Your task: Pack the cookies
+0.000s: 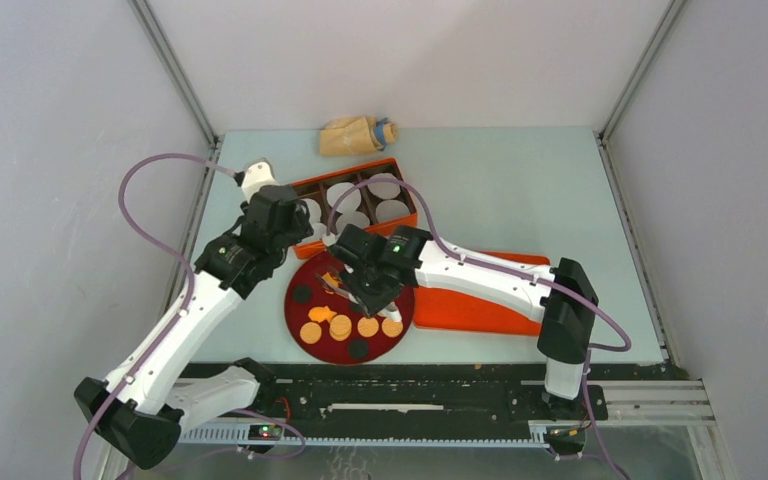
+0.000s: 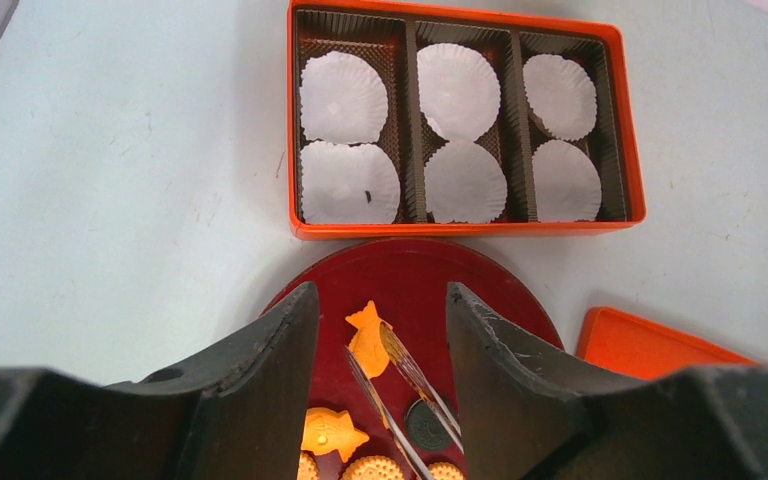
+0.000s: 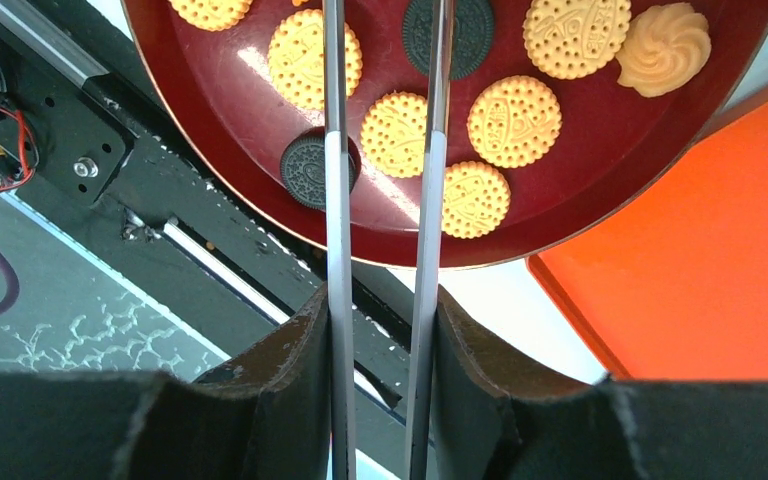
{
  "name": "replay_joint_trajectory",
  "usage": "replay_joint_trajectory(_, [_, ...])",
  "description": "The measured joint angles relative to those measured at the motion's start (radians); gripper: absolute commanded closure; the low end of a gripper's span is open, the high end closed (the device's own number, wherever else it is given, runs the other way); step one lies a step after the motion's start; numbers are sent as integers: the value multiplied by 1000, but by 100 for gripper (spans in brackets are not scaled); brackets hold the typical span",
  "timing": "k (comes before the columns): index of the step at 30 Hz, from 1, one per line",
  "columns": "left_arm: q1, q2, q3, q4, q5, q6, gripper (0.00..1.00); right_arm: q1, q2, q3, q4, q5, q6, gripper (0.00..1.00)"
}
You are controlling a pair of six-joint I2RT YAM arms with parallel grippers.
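Well, my right pincer [image 3: 380, 320] grips the tweezers [image 3: 332, 200], their arms stretched over the cookies [image 3: 515, 120] on the red plate [image 3: 230, 100]; the stamped patterns are too fine to read. My left wrist and top external views show the orange box [image 2: 460, 229] of white liners [image 2: 343, 97]; my left pincer [image 2: 382, 300] gapes empty above the plate.

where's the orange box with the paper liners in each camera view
Top external: the orange box sits at centre, just beyond the dark red plate.
Left wrist: upper middle, beyond the plate.
Right wrist: not in view; the orange there is a flat lid.
Shared landmark: the plate.
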State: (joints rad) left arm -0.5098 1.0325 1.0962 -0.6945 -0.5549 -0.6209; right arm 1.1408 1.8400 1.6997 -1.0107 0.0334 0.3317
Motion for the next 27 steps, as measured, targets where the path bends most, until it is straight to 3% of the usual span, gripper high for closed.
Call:
replay_joint_trajectory(8, [0, -39, -2, -3, 0, -1, 43, 1, 8, -53, 8, -11, 24, 57])
replay_joint_trajectory(13, [1, -47, -2, -5, 0, -1, 42, 4, 30, -52, 9, -16, 34, 46])
replay_joint_trajectory(17, [2, -60, -4, -4, 0, -3, 41, 8, 46, -47, 6, -17, 39, 47])
replay_joint_trajectory(20, [4, -77, -10, -3, 0, -4, 40, 8, 69, -28, 2, -15, 42, 56])
replay_joint_trajectory(22, [6, -87, -16, -4, 0, -4, 40, 8, 82, -24, 2, -6, 49, 73])
replay_joint_trajectory(24, [7, -90, -20, -3, 0, -4, 40, 6, 90, -23, -5, 0, 62, 84])
replay_joint_trajectory(27, [9, -90, -21, -3, 3, -4, 40, -3, 92, -3, -18, 10, 67, 89])
